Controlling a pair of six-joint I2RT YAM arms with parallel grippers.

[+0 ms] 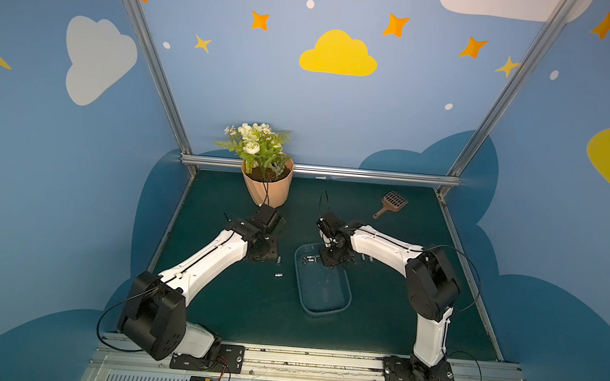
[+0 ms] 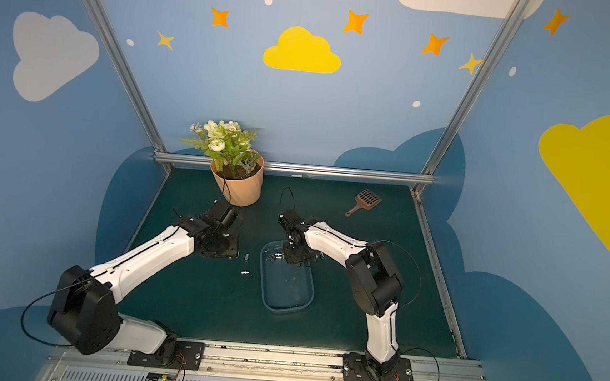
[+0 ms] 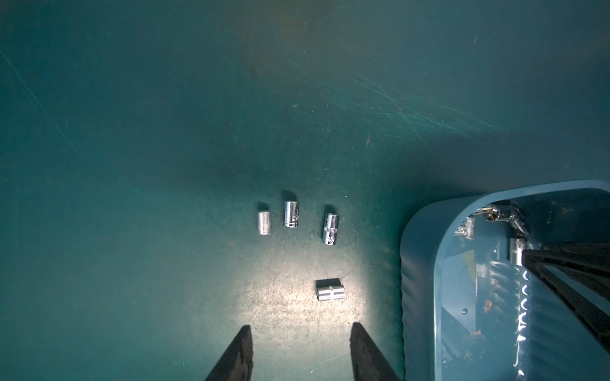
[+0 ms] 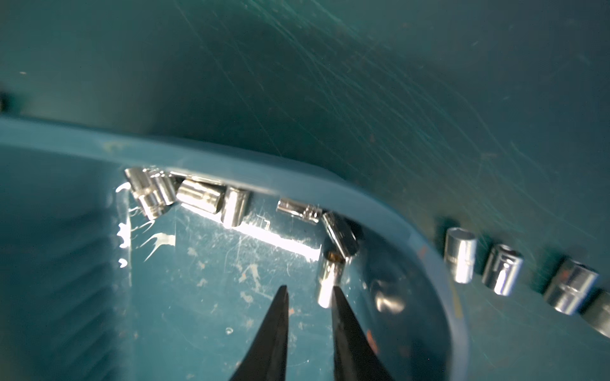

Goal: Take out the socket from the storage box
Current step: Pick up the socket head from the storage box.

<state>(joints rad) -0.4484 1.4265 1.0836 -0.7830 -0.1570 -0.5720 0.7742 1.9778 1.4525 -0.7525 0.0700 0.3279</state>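
**Lining up on a socket at the box's far end**

Reaching low into the shallow translucent bluish plastic storage box (image 4: 231, 166), the right gripper (image 4: 308, 290) is the nearer one. Its fingers are slightly apart, with nothing between them. The small shiny chrome cylindrical socket (image 4: 330, 277) lies on the box floor just outside one fingertip, its long axis nearly parallel to the fingers and its hollow end turned away. A small sideways shift looks necessary. The left gripper (image 3: 300, 330) hangs spread and empty over the dark green tabletop (image 3: 132, 132).
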